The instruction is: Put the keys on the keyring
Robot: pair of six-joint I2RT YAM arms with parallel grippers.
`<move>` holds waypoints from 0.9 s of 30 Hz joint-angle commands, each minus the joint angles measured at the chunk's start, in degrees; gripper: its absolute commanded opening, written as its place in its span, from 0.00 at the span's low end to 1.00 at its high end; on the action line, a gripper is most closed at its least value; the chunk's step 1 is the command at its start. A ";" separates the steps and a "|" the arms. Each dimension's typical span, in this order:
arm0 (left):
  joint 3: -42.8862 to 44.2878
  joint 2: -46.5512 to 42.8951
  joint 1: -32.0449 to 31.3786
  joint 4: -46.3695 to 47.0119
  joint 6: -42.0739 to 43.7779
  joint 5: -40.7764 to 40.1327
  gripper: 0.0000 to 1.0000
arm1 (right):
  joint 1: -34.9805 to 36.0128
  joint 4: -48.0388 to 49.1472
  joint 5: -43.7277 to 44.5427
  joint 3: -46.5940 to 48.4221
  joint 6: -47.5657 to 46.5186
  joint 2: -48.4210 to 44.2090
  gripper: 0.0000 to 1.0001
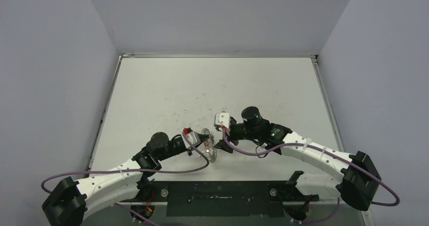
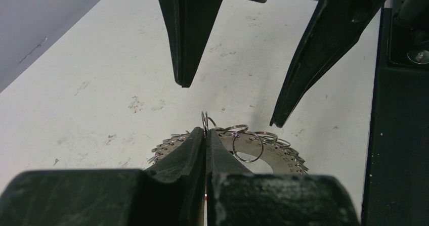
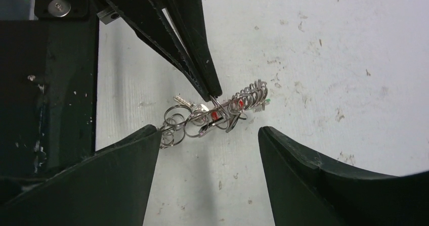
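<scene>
Three grey walls (image 1: pixel 217 13), one scuffed white table (image 1: pixel 202 84) beneath the keyring (image 1: pixel 209 145).

Cool, even light falls from above onto the scuffed white tabletop (image 1: pixel 202 84), which is bright but not blown out in the overhead view. The pale grey walls (image 1: pixel 50 59) around it are dimmer and flat. Faint, soft-edged shadows lie under both arms. That view is sharp, though the grey scalloped metal keyring (image 1: pixel 208 144) is too small there for detail. In the left wrist view the left gripper's black fingers (image 2: pixel 187 155) fill the bottom, blurred and nearly featureless, while the keyring's wire loops catch small glints. In the right wrist view the right gripper's black fingers (image 3: pixel 101 185) are soft dark masses, and the tabletop looks slightly washed out toward the upper right.
</scene>
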 commanded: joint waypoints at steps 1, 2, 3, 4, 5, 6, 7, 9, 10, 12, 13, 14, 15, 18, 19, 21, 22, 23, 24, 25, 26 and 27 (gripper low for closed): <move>2.74 -0.99 -0.25 2.47 0.28 0.10 0.00 | -1.29 8.95 -7.79 0.30 -8.10 2.22 0.68; 2.74 -0.93 -0.25 2.44 0.28 0.18 0.00 | -1.55 10.15 -8.77 -0.16 -8.95 2.39 0.64; 2.74 -0.94 -0.25 2.43 0.31 0.25 0.00 | -1.73 11.50 -9.37 -0.81 -9.62 2.36 0.61; 2.74 -0.87 -0.25 2.43 0.27 0.21 0.00 | -1.82 13.12 -9.83 -1.50 -9.87 2.28 0.58; 2.74 -0.90 -0.25 2.48 0.33 0.21 0.00 | -1.97 14.87 -10.18 -2.19 -9.98 2.32 0.56; 2.74 -0.88 -0.25 2.44 0.32 0.16 0.00 | -2.07 15.77 -10.42 -2.56 -10.36 2.51 0.53; 2.74 -0.94 -0.25 2.43 0.33 0.12 0.00 | -2.10 16.12 -10.48 -2.61 -10.74 2.72 0.51; 2.67 -0.85 -0.30 2.50 0.35 0.01 0.00 | -2.23 15.55 -10.97 -2.25 -11.62 3.62 0.46; 2.66 -0.83 -0.25 2.58 0.39 0.03 0.00 | -2.39 14.89 -11.49 -1.90 -12.15 4.17 0.45; 2.65 -0.80 -0.26 2.69 0.32 0.06 0.00 | -2.76 13.39 -12.97 -1.02 -13.12 5.27 0.42; 2.65 -0.73 -0.26 2.74 0.27 0.11 0.00 | -2.87 12.98 -13.60 -0.81 -13.31 5.81 0.41; 2.65 -0.77 -0.25 2.78 0.32 0.09 0.00 | -2.94 12.39 -14.37 -0.62 -13.79 6.27 0.40; 2.65 -0.79 -0.25 2.78 0.32 0.13 0.00 | -2.95 11.72 -14.78 -0.42 -14.30 6.69 0.39; 2.48 -1.04 -0.25 2.83 0.29 -0.02 0.00 | -3.07 9.89 -15.27 0.21 -15.63 7.65 0.31; 2.41 -1.12 -0.25 2.80 0.23 -0.02 0.00 | -3.02 9.77 -15.35 0.31 -15.78 7.76 0.28; 2.31 -1.21 -0.25 2.78 0.19 -0.06 0.00 | -3.22 9.92 -15.69 0.24 -15.97 7.68 0.16; 2.30 -1.30 -0.25 2.78 0.24 -0.10 0.00 | -3.24 9.87 -15.73 0.24 -16.08 7.60 0.08; 2.24 -1.38 -0.25 2.71 0.22 -0.14 0.00 | -3.23 9.66 -15.76 0.31 -16.22 7.55 0.03; 2.22 -1.48 -0.25 2.75 0.26 -0.14 0.00 | -3.32 9.36 -15.69 0.40 -16.38 7.41 0.00; 2.21 -1.54 -0.25 2.64 0.22 -0.22 0.00 | -3.27 8.87 -15.56 0.62 -16.63 7.25 0.00; 2.21 -1.62 -0.25 2.62 0.23 -0.23 0.00 | -3.33 8.34 -15.39 0.86 -16.75 7.11 0.00; 2.17 -1.68 -0.26 2.65 0.19 -0.29 0.00 | -3.32 7.71 -15.19 1.07 -16.94 6.93 0.00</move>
